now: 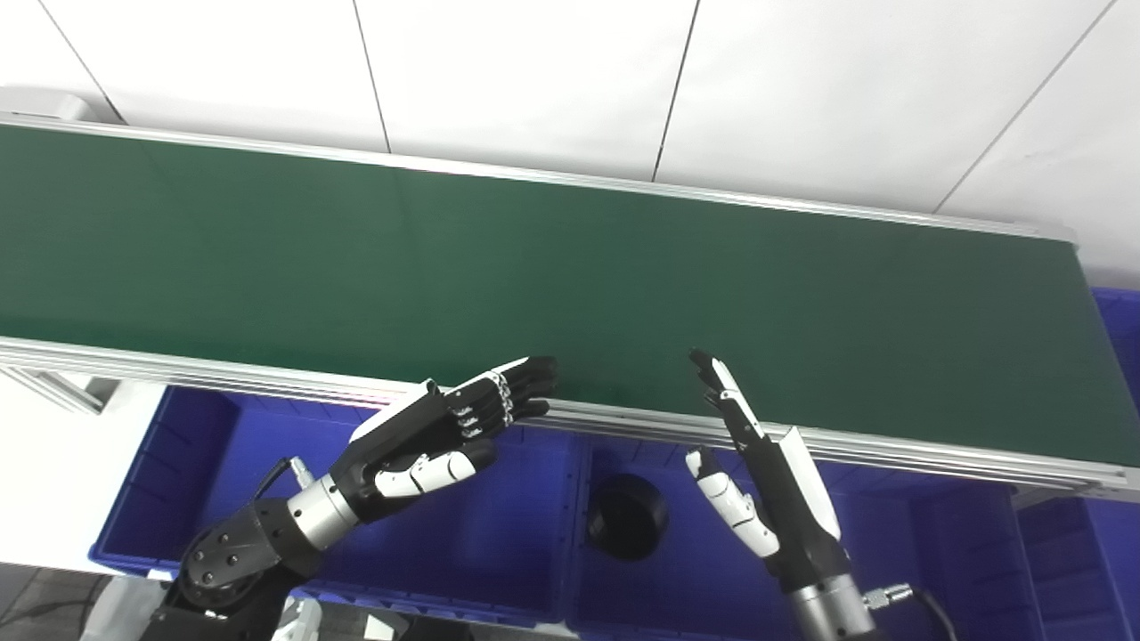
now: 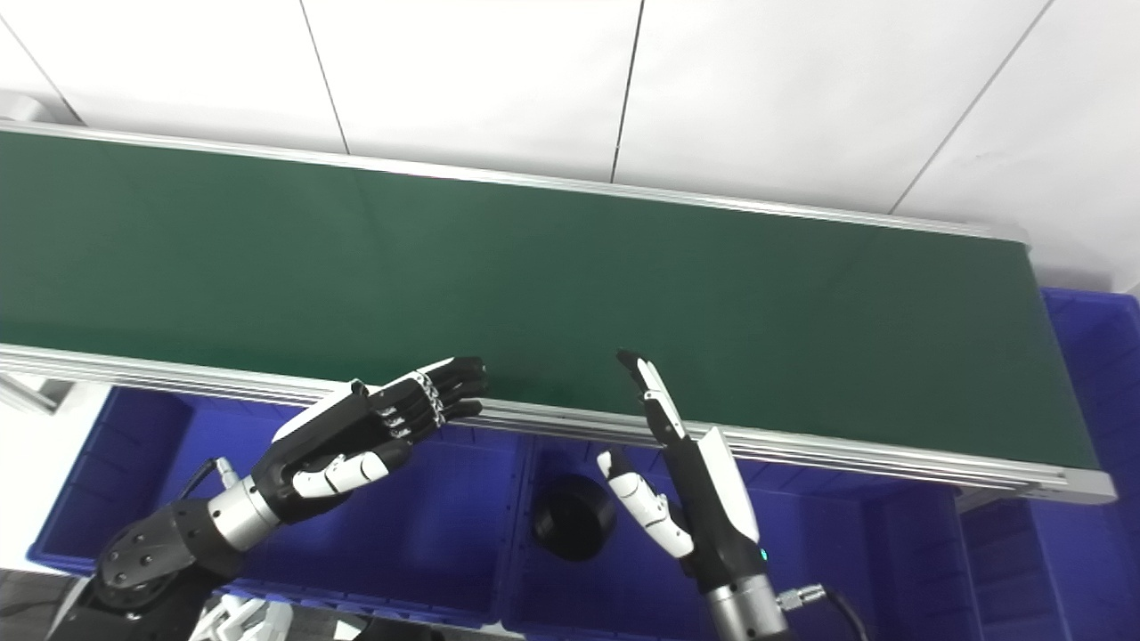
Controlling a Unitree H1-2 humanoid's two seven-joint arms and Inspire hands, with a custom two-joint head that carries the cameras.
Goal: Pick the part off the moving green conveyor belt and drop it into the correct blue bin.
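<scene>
The green conveyor belt (image 1: pixel 570 267) runs across the view with no part showing on it. A round black part (image 1: pixel 628 515) lies in the middle blue bin (image 1: pixel 695 570) below the belt's near rail. My left hand (image 1: pixel 445 427) is open and empty, fingers stretched toward the near rail above the left blue bin (image 1: pixel 223 472). My right hand (image 1: pixel 757 463) is open and empty, fingers pointing up at the near rail, just right of the black part.
The aluminium near rail (image 1: pixel 267 378) of the conveyor overhangs the bins. Another blue bin (image 1: pixel 1118 329) stands past the belt's right end. White wall panels rise behind the belt.
</scene>
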